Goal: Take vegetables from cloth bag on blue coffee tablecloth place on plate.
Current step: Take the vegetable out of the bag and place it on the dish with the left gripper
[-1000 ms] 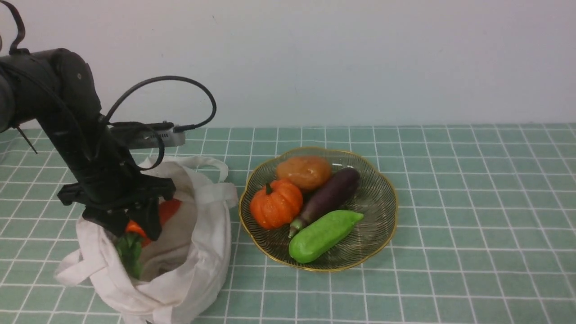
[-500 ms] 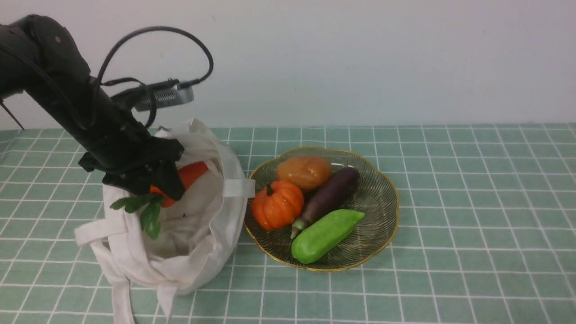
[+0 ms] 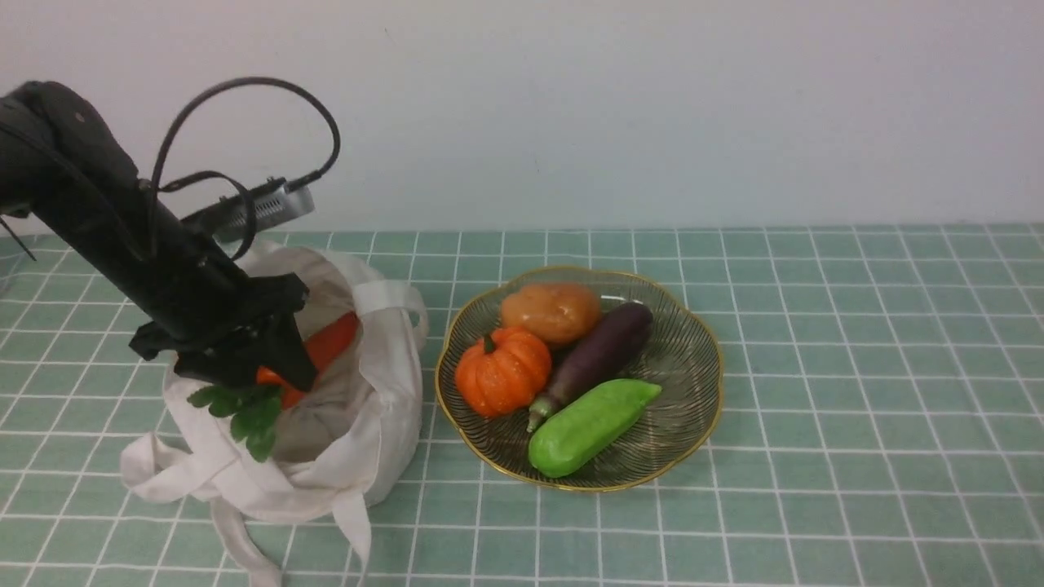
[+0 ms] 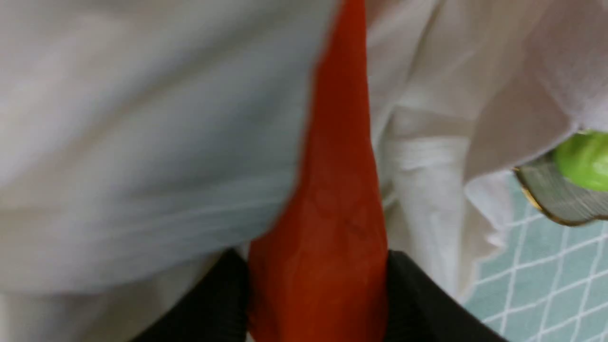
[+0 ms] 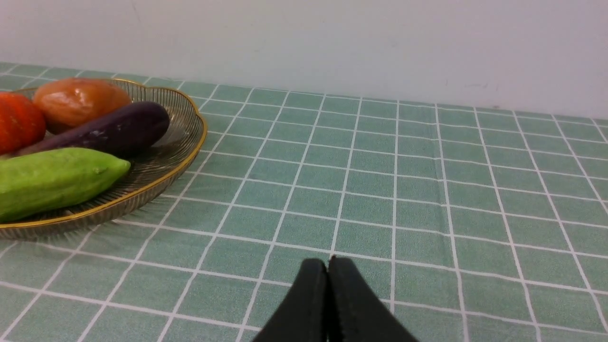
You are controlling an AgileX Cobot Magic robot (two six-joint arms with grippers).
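Four vegetables already lie on the wide clear ribbed glass plate with a wavy gold rim [image 3: 701,408], near the middle of the desk: a ribbed orange pumpkin [image 3: 500,368], a smooth purple eggplant [image 3: 599,352], a bright green cucumber [image 3: 586,424] and a brown potato [image 3: 550,311]. The long tapered orange carrot [image 3: 330,342] is over the mouth of the soft off-white cloth bag [image 3: 383,408], toward the left edge. The left gripper [image 3: 277,375] grips its thick end. I judge that the lifting and placing are left. The right gripper [image 5: 327,270] is closed on nothing above the teal checked tablecloth [image 3: 856,367].
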